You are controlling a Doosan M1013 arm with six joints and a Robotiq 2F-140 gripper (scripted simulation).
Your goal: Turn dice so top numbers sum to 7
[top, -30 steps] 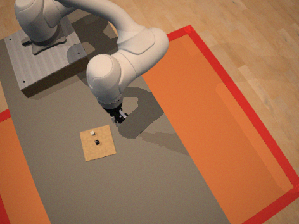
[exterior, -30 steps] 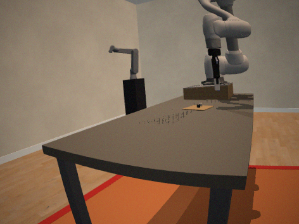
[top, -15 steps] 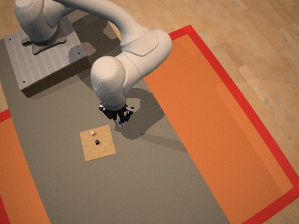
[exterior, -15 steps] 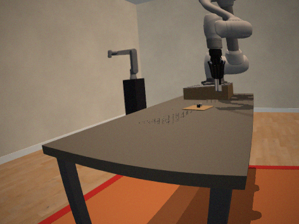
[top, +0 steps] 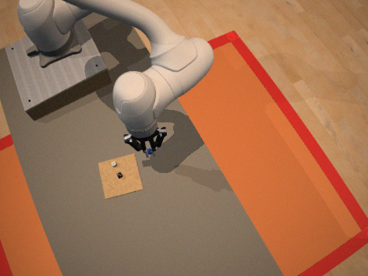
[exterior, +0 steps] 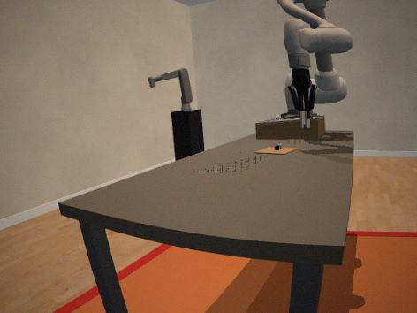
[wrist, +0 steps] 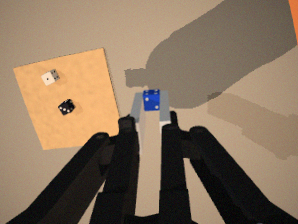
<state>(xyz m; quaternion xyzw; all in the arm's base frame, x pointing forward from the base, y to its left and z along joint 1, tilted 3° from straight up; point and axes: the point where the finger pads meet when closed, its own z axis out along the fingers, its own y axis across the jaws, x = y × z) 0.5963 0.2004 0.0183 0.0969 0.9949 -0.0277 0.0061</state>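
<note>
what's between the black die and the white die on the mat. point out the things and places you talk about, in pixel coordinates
Only bare mat (top: pixel 129 187) (wrist: pixel 90 130) lies between the black die (top: pixel 119 175) (wrist: pixel 66 107) and the white die (top: pixel 114 164) (wrist: pixel 48 78), as the top and wrist views show.

- We can read no words or brands.
- On the white die (top: pixel 114 164) (exterior: pixel 280 145) (wrist: pixel 50 77), we see one pip on its pale face.
- On the blue die (top: pixel 150 150) (exterior: pixel 305 126) (wrist: pixel 151 100), we make out two on its larger visible face.
- The black die's (top: pixel 119 175) (exterior: pixel 276 148) (wrist: pixel 66 107) pips are too small for us to count.

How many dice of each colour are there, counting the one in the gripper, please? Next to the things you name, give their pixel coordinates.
White cube-shaped die on the mat (top: pixel 114 164) (wrist: pixel 49 78): 1
Black cube-shaped die on the mat (top: pixel 119 175) (exterior: pixel 276 148) (wrist: pixel 66 107): 1
Blue cube-shaped die in the gripper's fingers (top: pixel 150 151) (exterior: pixel 305 126): 1
Total: 3
</note>
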